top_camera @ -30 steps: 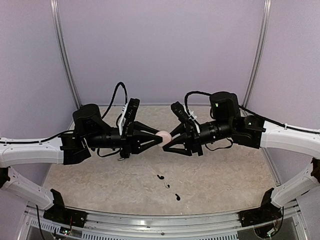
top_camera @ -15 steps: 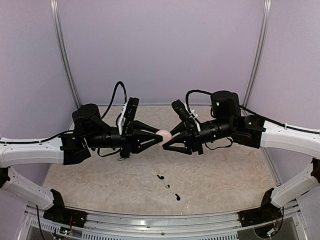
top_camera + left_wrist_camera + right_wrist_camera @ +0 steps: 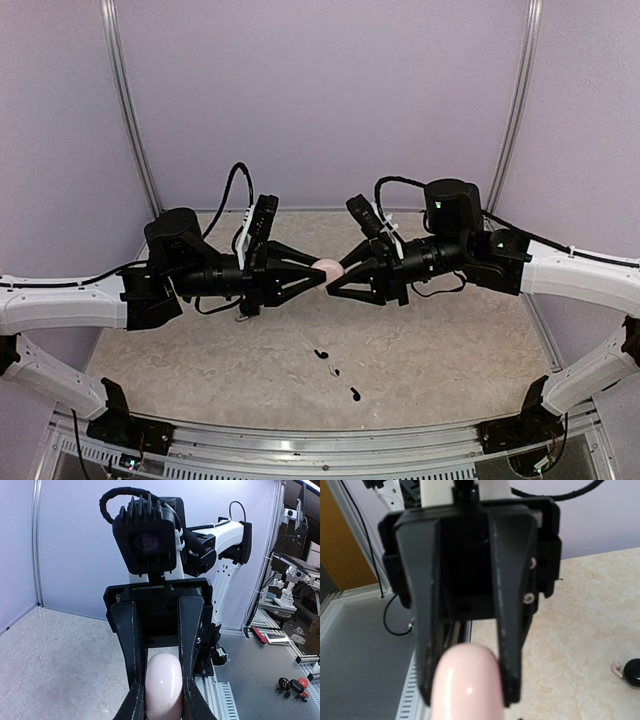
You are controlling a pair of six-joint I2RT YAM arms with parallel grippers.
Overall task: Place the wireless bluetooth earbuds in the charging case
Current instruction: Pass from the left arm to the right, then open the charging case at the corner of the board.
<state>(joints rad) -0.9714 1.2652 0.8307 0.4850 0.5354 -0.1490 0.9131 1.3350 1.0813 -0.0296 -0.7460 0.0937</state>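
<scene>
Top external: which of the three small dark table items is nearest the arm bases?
The rightmost black item, lowest in view; the middle item and left item lie farther up.

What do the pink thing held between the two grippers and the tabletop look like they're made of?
The pale pink rounded object: looks like smooth hard plastic, glossy; bright highlights sit on its curved shell in both wrist views. The tabletop: beige with marbled veining and a slight sheen; real stone or printed laminate cannot be told.
</scene>
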